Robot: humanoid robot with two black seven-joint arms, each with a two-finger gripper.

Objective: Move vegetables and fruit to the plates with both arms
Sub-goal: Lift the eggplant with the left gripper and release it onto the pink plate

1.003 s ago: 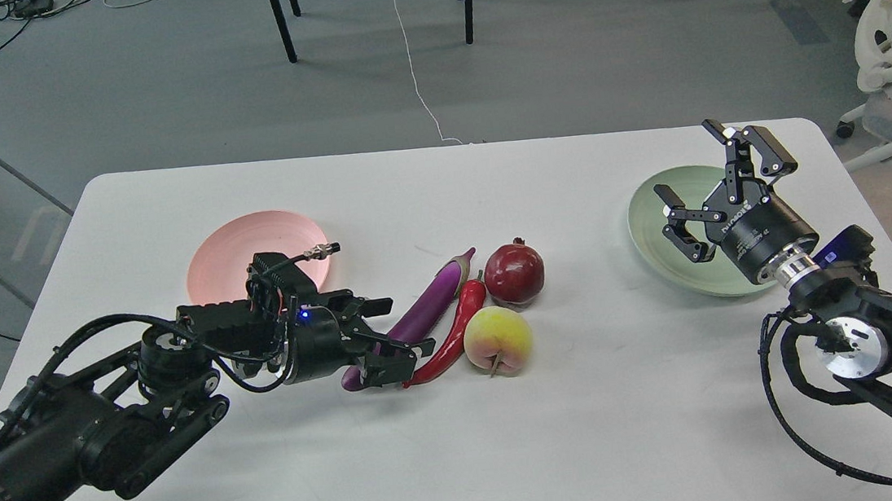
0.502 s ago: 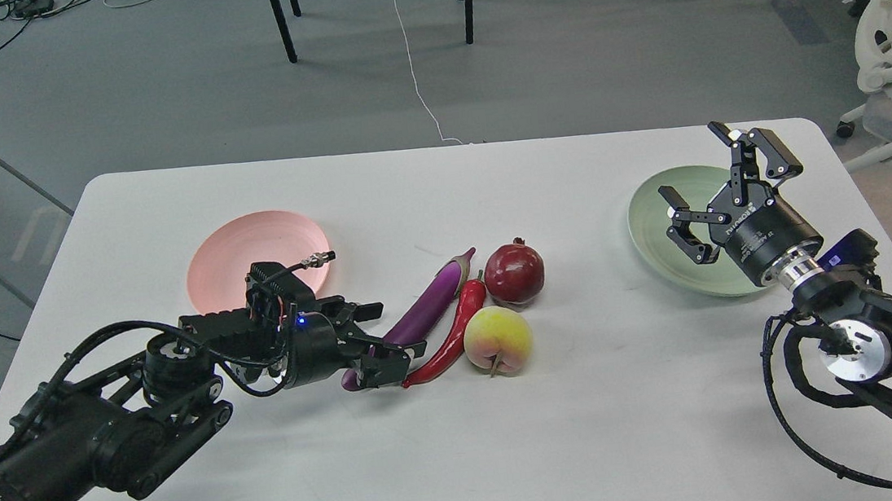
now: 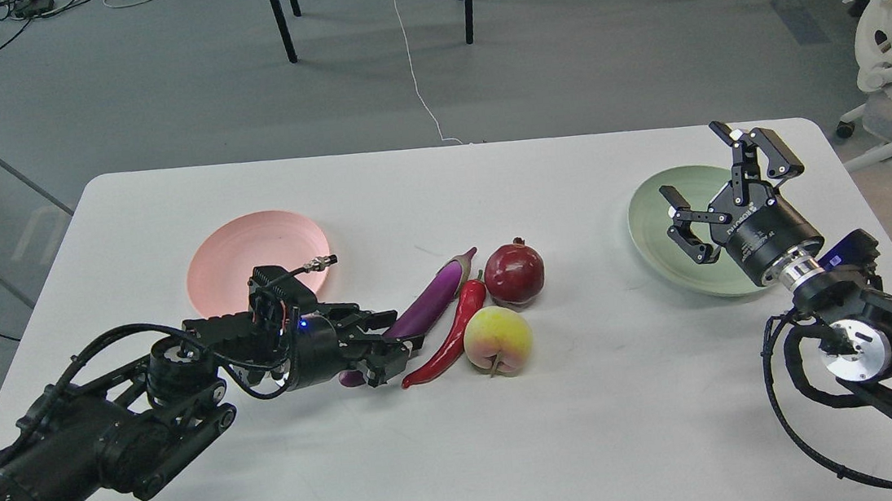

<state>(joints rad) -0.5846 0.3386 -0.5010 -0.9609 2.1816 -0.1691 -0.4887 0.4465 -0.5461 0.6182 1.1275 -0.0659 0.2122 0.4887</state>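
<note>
On the white worktop (image 3: pixel 465 445), our left pincer (image 3: pixel 390 348) was clenched around the eggplant's (image 3: pixel 435 304) lower end. Our right pincer (image 3: pixel 726 182) hung released above the green plate (image 3: pixel 653 235). The pink plate (image 3: pixel 250 253) lay behind our left pincer; chili (image 3: pixel 450 340), pomegranate (image 3: pixel 514 274) and peach (image 3: pixel 497 340) lay just to its right.

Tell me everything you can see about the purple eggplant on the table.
The eggplant is long, slim and glossy purple, plastic-looking, with a purplish cap and short stem at its far end. It lies flat on the white table, running diagonally from near-left to far-right. The red chili pepper lies alongside its right flank, apparently touching. The left gripper straddles its near end with a finger on each side, the tip showing past them; whether the fingers press it is unclear.
</note>
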